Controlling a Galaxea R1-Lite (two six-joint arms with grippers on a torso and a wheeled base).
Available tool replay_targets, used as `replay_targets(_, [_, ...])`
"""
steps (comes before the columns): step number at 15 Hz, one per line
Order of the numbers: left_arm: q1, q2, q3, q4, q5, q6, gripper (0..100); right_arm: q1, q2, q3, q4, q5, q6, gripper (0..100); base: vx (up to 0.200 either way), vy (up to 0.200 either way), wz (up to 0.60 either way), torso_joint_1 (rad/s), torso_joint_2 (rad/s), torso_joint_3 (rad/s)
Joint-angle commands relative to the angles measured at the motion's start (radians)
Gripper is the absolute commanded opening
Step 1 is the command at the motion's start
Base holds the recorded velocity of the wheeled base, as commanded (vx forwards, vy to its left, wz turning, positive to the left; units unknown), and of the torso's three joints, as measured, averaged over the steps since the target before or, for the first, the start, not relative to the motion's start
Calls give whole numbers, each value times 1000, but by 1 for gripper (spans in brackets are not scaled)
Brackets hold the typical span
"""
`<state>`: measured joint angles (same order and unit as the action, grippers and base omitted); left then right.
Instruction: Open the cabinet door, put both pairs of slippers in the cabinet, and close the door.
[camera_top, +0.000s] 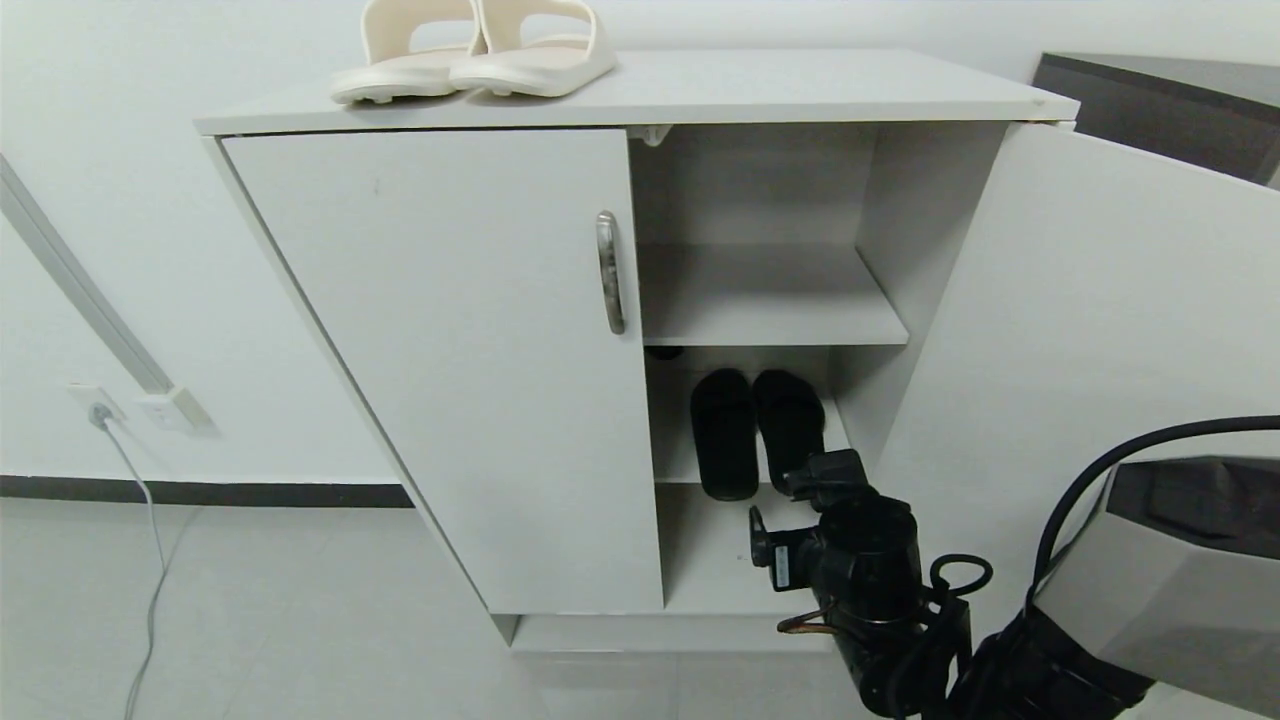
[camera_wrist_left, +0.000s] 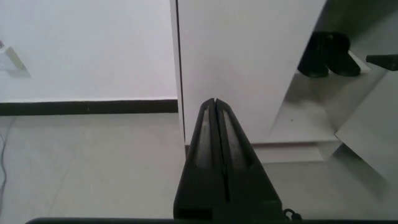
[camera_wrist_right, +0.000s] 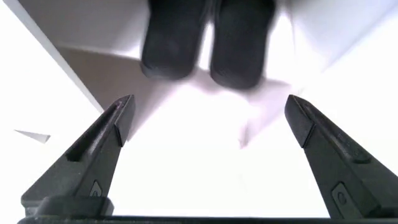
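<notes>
White laminate cabinet (camera_top: 640, 92), boxy and smooth, standing against a plain white wall. Its left door (camera_top: 450, 370) is shut and carries a slim curved metal handle (camera_top: 610, 272); its right door (camera_top: 1080, 330) is swung wide open, exposing flat matte shelves.

The black slippers (camera_top: 757, 430), a matte soft-looking pair with rounded ends, lie side by side on the middle shelf, below the bare upper shelf (camera_top: 770, 300). The cream slippers (camera_top: 475, 50), thick-soled with broad moulded straps, sit side by side on the cabinet top above the shut door, both soles slightly behind the front edge.

The right gripper (camera_wrist_right: 209, 102) hangs in front of the open half, near the black pair but apart from it, its two dark wedge-shaped fingers (camera_wrist_right: 102, 140) spread wide with nothing between them. The left gripper (camera_wrist_left: 214, 102) sits low in front of the shut door, its flat ribbed fingers pressed together (no gap visible, nothing held).

Surroundings: pale tiled floor, a black skirting strip (camera_top: 200, 492), and a wall socket (camera_top: 95, 405) with a grey cable (camera_top: 150, 560) trailing down, well left of the cabinet. The open right door stands beside the right arm.
</notes>
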<state>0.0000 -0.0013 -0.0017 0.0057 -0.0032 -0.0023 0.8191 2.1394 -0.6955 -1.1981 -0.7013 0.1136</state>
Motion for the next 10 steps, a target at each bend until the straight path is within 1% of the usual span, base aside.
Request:
replay_targets(1, [0, 1, 0, 0, 0, -1, 0, 8, -6, 5, 0, 0, 0, 100, -200, 0, 0, -2, 2, -2])
replay_targets(5, [0, 1, 0, 0, 2, -1, 0, -2, -9, 16, -9, 2, 1, 100, -200, 0, 0, 1, 2, 0])
replay_targets(10, [0, 1, 0, 0, 5, -2, 0, -2, -3, 30, -26, 8, 0, 100, 0, 0, 0, 0, 0, 0])
